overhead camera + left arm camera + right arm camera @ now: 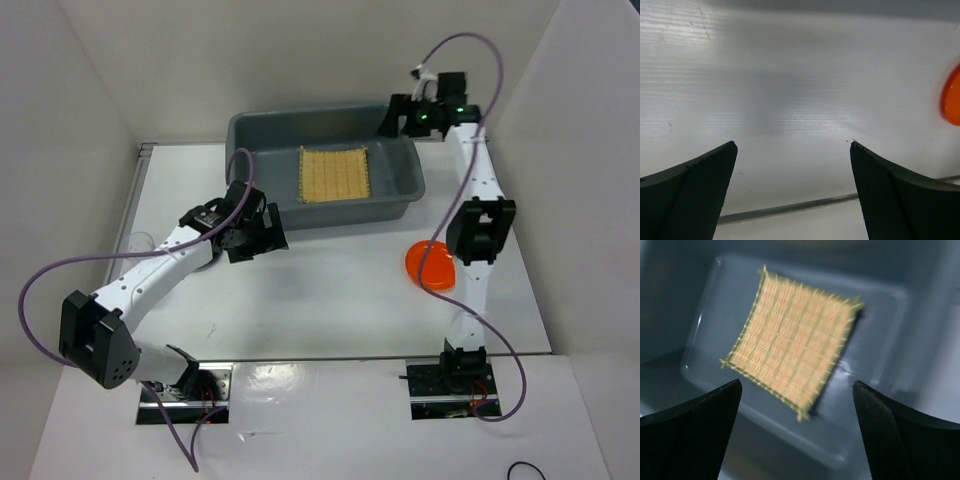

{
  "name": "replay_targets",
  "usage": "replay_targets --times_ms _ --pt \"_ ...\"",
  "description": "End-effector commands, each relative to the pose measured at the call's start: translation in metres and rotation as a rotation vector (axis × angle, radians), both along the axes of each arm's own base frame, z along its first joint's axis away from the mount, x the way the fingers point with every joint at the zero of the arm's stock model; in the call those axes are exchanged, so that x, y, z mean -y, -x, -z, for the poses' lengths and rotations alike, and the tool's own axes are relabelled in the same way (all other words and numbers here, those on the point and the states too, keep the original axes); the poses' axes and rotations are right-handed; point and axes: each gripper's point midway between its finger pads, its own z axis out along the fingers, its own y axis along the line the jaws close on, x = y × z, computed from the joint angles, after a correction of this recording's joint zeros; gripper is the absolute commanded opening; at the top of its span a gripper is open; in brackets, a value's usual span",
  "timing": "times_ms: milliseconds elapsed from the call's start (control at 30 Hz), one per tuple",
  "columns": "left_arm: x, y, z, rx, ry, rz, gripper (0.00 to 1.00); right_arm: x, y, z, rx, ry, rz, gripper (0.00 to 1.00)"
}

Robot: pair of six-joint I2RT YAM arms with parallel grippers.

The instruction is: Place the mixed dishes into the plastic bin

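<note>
Right arm partly covers the orange dish.

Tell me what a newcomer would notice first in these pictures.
The tan woven mat lies flat inside the grey bin at the far middle of the table, bright against the dark plastic. The orange dish sits on the white table to the right, partly hidden by the right arm. The right tool hangs open above the mat, and the left tool is open over bare table.
</note>
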Motion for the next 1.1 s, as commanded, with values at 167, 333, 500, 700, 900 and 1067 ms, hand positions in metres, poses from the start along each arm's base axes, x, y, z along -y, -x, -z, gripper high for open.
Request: replay_targets --times_ms 167,333,500,700,900,1067 --pt "-0.038 -0.015 -0.037 0.183 -0.037 -0.08 1.0 0.135 0.111 -0.088 0.074 0.247 0.017 0.99" --pt "-0.041 -0.019 -0.036 0.192 -0.038 -0.062 1.0 0.174 0.201 0.025 -0.248 0.178 -0.098 0.99" --pt "-0.038 -0.018 -0.027 0.169 -0.025 -0.041 1.0 0.192 0.266 0.099 -0.407 0.059 -0.13 0.99" --pt "-0.038 -0.009 -0.027 0.159 0.0 -0.044 1.0 0.217 0.281 0.146 -0.495 -0.001 -0.076 0.99" --pt "-0.04 0.005 -0.026 0.152 0.03 -0.067 1.0 0.202 0.298 0.186 -0.607 -0.088 -0.142 0.99" --pt "-0.045 0.017 -0.031 0.146 0.043 -0.085 1.0 0.179 0.301 0.207 -0.668 -0.146 -0.199 0.84"
